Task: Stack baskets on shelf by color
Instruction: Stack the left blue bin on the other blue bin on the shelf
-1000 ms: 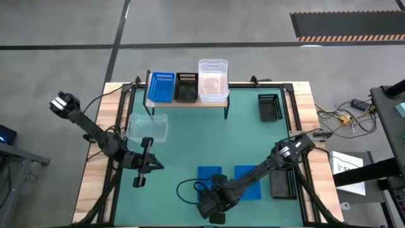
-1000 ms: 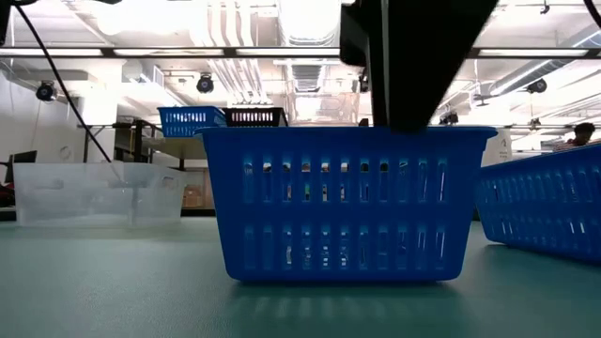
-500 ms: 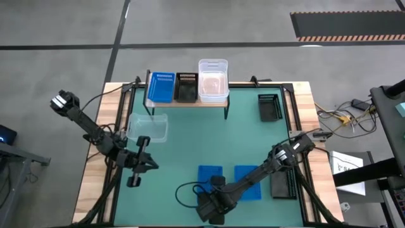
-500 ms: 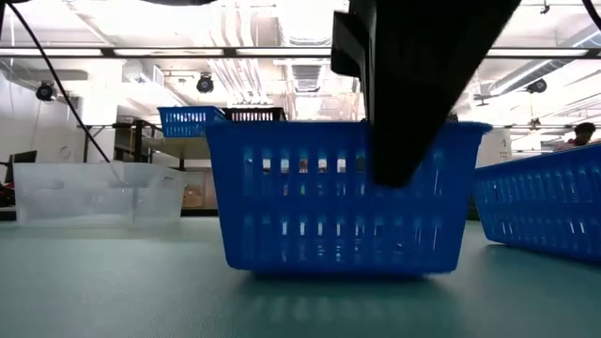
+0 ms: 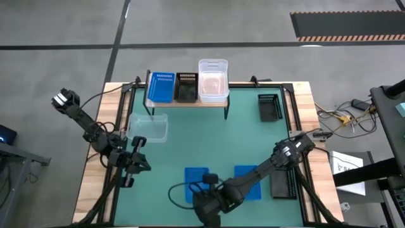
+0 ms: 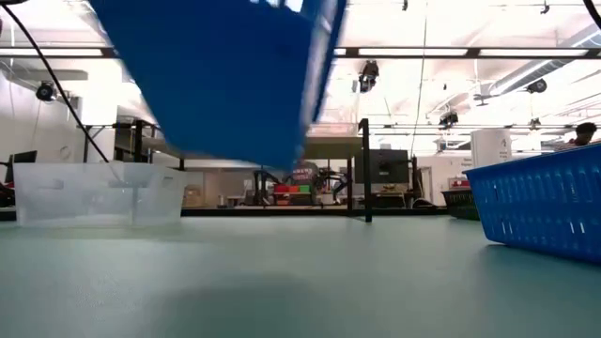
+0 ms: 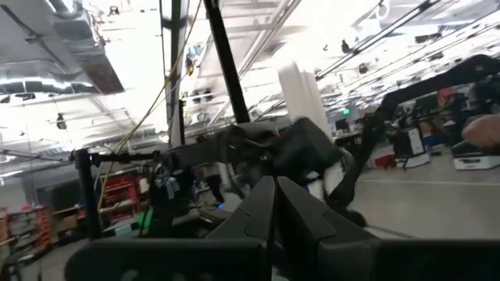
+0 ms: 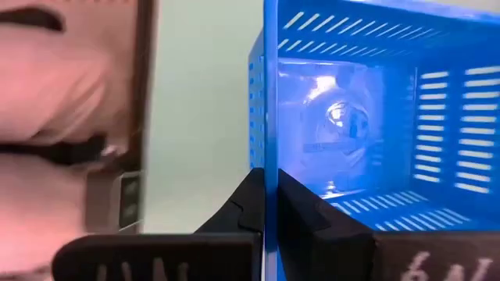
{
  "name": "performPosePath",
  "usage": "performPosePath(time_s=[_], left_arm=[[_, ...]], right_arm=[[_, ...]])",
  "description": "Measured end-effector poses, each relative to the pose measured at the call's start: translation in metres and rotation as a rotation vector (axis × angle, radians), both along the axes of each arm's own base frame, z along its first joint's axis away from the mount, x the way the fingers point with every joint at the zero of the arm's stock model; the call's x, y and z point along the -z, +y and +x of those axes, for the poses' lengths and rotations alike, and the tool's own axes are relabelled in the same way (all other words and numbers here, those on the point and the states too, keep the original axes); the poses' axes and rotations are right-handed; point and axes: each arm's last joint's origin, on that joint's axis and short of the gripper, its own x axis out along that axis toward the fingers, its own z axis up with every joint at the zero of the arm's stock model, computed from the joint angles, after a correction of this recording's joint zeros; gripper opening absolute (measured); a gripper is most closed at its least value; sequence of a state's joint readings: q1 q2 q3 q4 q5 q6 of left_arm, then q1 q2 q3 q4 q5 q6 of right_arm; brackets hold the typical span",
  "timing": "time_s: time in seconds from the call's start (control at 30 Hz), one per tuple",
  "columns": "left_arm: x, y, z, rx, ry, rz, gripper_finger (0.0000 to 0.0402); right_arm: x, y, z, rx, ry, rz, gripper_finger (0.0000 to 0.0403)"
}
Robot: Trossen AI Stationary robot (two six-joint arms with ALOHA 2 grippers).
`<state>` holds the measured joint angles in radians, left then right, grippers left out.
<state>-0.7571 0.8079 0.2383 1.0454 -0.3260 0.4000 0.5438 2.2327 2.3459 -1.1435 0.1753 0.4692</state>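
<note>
On the shelf [image 5: 190,101] at the far edge stand a blue basket [image 5: 160,87], a black basket [image 5: 185,87] and a clear basket [image 5: 213,79]. My right gripper [image 5: 206,185] is shut on another blue basket [image 5: 195,175], which hangs tilted above the table [image 6: 225,75]. A second blue basket [image 5: 248,181] rests on the mat beside it. A clear basket [image 5: 147,126] sits at the left. My left gripper [image 5: 134,163] is shut [image 7: 273,195], holds nothing and stands near that clear basket. My right gripper holds the blue basket by the top edge of one wall [image 8: 270,156], on its near side. One finger is inside the basket and one outside. The fingers come from above, slanting in from the near right. The basket is lifted clear of the mat and tilted.
One black basket [image 5: 269,106] lies at the far right and another [image 5: 283,183] at the near right edge. Cables loop in the air by the right arm [image 5: 180,193]. Open green mat lies in the table's middle [image 5: 209,136].
My right gripper has shut on the blue basket's wall and lifted it off the mat, carrying it up and toward the table's left edge; the basket has tipped. My left gripper has drawn back a little toward the left edge.
</note>
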Motion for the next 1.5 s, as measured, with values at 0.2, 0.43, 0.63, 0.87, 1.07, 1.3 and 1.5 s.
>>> performPosePath(time_s=[0.2,0.43,0.63,0.87,1.07,1.3,1.5], left_arm=[[0.002,0.007,-0.009,0.003,-0.026,-0.014,0.0000],[0.001,0.014,-0.016,0.002,-0.057,-0.044,0.0000],[0.001,0.014,-0.016,-0.001,-0.061,-0.039,0.0000],[0.000,0.015,-0.018,-0.032,-0.091,0.006,0.0000],[-0.003,0.017,-0.020,-0.034,-0.106,-0.006,0.0000],[-0.004,0.018,-0.021,-0.036,-0.114,-0.010,0.0000],[-0.005,0.019,-0.021,-0.036,-0.118,-0.014,0.0000]], right_arm=[[-0.039,-0.030,0.001,0.018,-0.183,-0.201,0.0009],[-0.064,-0.083,0.021,0.006,-0.279,-0.282,0.0009],[-0.089,-0.140,0.030,0.081,-0.345,-0.313,0.0009],[-0.108,-0.212,0.049,0.198,-0.495,-0.277,0.0009],[-0.114,-0.273,0.062,0.240,-0.619,-0.231,0.0009],[-0.100,-0.328,0.074,0.290,-0.684,-0.254,0.0009],[-0.082,-0.354,0.085,0.310,-0.693,-0.299,0.0009]])
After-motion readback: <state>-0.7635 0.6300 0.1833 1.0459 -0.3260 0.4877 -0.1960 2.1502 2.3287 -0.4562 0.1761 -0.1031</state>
